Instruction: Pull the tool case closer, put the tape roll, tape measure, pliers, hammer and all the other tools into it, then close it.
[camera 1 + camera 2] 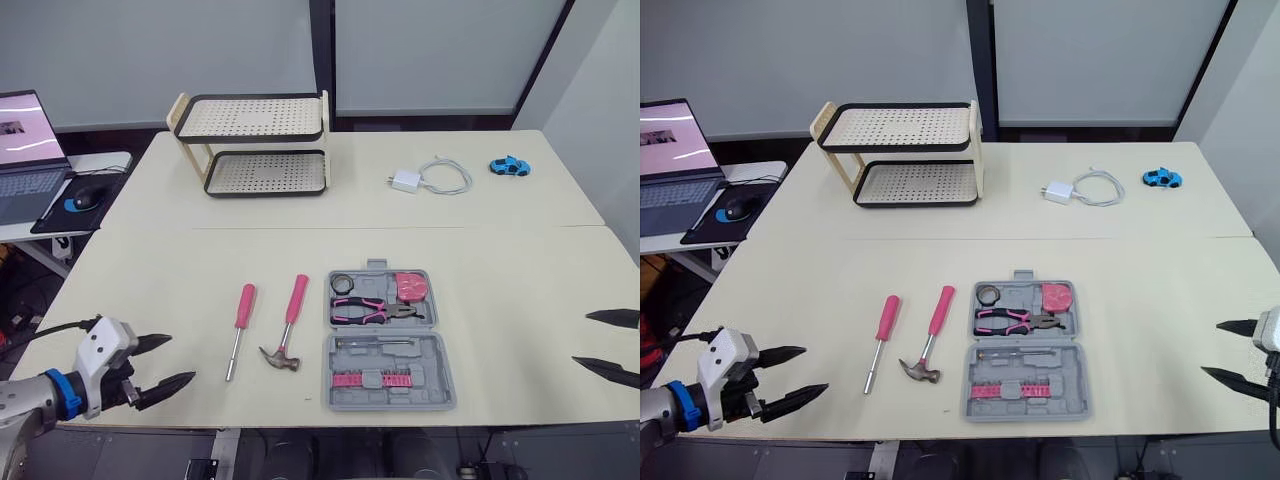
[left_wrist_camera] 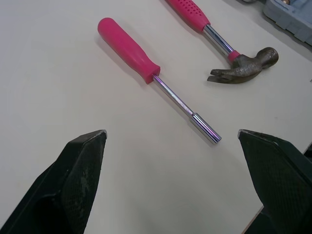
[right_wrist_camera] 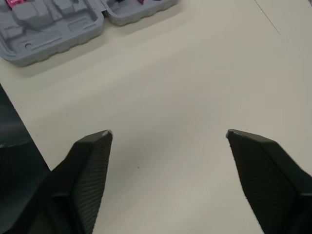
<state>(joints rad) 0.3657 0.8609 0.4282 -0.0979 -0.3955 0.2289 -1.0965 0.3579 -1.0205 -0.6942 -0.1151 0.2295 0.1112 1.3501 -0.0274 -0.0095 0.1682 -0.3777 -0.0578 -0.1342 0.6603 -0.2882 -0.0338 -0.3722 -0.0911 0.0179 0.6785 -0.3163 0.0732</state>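
Note:
The grey tool case (image 1: 430,352) lies open near the table's front edge, holding a tape roll (image 1: 343,282), a pink tape measure (image 1: 410,288), pink-handled pliers (image 1: 372,312) and a row of pink bits (image 1: 369,380). Left of it lie a pink-handled hammer (image 1: 289,320) and a pink-handled screwdriver (image 1: 240,325), both on the table. My left gripper (image 1: 163,362) stands open at the front left, short of the screwdriver (image 2: 151,73) and the hammer head (image 2: 246,66). My right gripper (image 1: 612,345) is open at the front right, apart from the case (image 3: 63,24).
A two-tier perforated rack (image 1: 262,145) stands at the back left. A white charger with cable (image 1: 430,178) and a blue toy car (image 1: 509,166) lie at the back right. A laptop (image 1: 25,150) and mouse (image 1: 82,196) sit on a side desk to the left.

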